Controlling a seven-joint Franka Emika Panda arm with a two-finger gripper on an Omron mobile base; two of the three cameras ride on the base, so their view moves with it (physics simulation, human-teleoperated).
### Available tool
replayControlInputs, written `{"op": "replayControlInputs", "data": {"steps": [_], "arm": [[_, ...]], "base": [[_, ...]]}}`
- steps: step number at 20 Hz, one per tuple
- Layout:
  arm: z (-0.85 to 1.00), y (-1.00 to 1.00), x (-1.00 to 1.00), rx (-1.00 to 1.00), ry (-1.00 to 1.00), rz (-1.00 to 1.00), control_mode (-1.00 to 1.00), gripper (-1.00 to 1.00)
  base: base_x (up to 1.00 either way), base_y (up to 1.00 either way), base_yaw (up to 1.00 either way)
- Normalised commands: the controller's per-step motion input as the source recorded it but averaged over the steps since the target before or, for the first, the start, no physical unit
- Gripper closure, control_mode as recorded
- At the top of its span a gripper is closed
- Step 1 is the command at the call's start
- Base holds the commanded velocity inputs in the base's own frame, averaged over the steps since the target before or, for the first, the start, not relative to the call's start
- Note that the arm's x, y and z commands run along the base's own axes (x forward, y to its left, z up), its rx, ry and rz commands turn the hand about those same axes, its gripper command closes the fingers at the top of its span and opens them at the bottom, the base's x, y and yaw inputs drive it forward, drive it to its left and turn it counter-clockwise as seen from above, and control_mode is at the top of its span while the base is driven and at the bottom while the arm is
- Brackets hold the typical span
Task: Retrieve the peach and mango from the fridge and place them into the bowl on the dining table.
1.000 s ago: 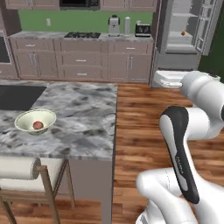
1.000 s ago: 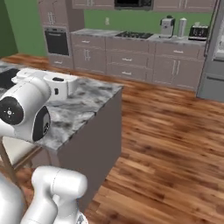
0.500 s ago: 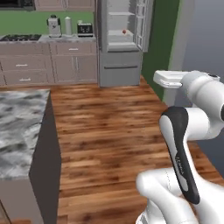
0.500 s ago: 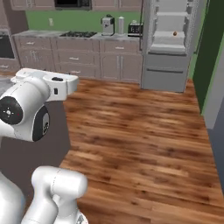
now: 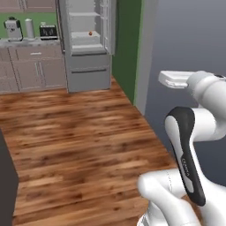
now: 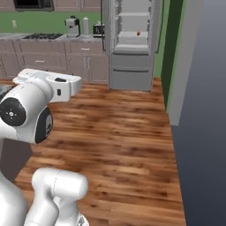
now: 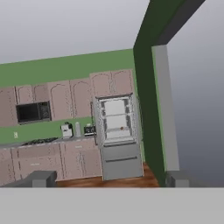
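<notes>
Grey and tall, the fridge (image 5: 86, 44) stands at the far side of the room with its upper doors swung wide, showing white shelves inside. On a middle shelf sits one small orange-red fruit (image 5: 90, 32), seen also from the right base camera (image 6: 138, 33) and as a tiny dot in the hand view (image 7: 121, 128); it is too small to tell whether it is the peach or the mango. Below the shelves the fridge's two drawers (image 6: 131, 73) are closed.

Left of the fridge runs a row of brown cabinets (image 5: 31, 73) under a grey surface (image 6: 44, 38) that carries a coffee machine (image 5: 13, 30), a pale canister (image 5: 29, 28) and a toaster (image 5: 48, 31). Right of the fridge is a green wall (image 5: 126, 48) ending in a grey corner post (image 5: 148, 53). A wooden floor (image 6: 119, 132) stretches from the fridge toward the robot.

The hand (image 7: 107, 179) is well apart from the fridge, pointed toward it, its fingertips (image 7: 41, 179) spread wide with nothing between them. A dark block (image 5: 6, 185) near the robot, well apart from the fridge, cuts into the left base view's lower left
</notes>
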Motion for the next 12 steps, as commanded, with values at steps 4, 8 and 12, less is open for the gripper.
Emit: {"op": "replayControlInputs", "data": {"steps": [4,8,12], "arm": [[0.00,0.00,0.00,0.00,0.00,0.00,1.00,-1.00],[0.00,0.00,0.00,0.00,0.00,0.00,1.00,-1.00],[0.00,0.00,0.00,0.00,0.00,0.00,1.00,-1.00]], "base": [[1.00,-0.17,-0.05],[1.00,0.00,0.00],[1.00,0.00,0.00]]}}
